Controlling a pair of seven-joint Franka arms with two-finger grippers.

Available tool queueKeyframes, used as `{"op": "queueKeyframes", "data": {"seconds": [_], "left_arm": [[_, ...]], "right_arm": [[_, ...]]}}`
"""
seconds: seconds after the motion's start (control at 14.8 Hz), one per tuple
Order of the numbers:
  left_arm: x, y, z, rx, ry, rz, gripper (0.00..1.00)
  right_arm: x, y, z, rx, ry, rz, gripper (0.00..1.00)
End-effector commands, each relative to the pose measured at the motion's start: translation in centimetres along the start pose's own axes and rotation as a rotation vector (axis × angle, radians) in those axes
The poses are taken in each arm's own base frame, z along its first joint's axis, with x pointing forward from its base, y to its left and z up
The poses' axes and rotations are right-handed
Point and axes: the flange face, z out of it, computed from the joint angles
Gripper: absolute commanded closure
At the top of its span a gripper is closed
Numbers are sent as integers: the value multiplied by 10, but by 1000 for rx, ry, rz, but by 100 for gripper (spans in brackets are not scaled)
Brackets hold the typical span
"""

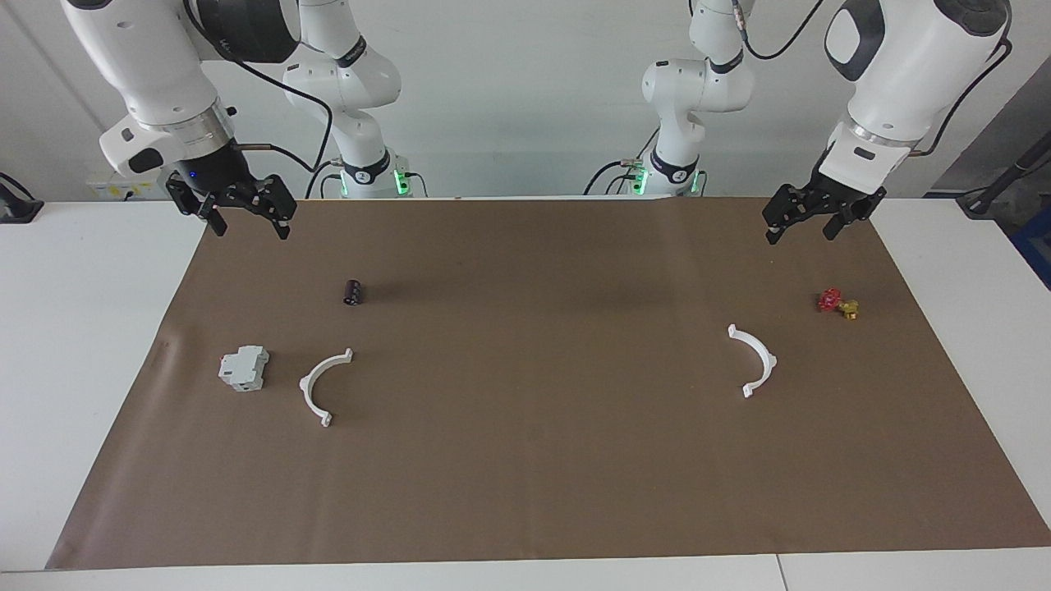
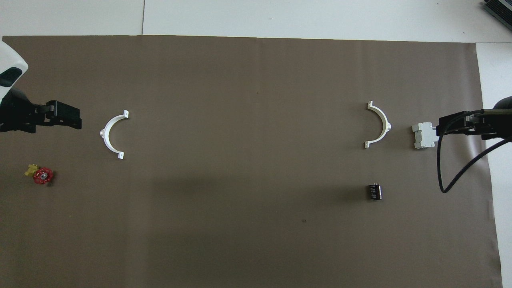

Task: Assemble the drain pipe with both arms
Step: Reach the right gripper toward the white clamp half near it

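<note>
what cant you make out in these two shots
- Overhead view: left claw cut off by the edge, its arm nearly all out of frame.
- Overhead view: right claw overlaps the grey box; contact unreadable there.
- Both views: red and yellow part too small to identify.

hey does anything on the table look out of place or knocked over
Nothing looks spilled or damaged. The two white half-rings lie flat and far apart, one toward each arm's end. The black cylinder lies on its side.
</note>
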Motion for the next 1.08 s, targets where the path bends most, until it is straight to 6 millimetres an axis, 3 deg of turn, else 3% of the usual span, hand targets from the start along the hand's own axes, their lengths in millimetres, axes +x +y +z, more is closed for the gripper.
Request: {"op": "queueKeyframes", "data": {"seconds": [0.0,0.68,0.88,1.02], "left_arm": [[1,-3,5,9,6,-1,0],[0,-3,3,8,9,-4,0],[0,-3,3,8,9,-4,0],[0,-2,2,8,10,-2,0]], "right_arm": [[-6,0,-1,17,2,18,0],[0,2,8,19,37,2,0],[16,5,53,19,82,-20,0],[35,0,100,25,103,-63,0]]}}
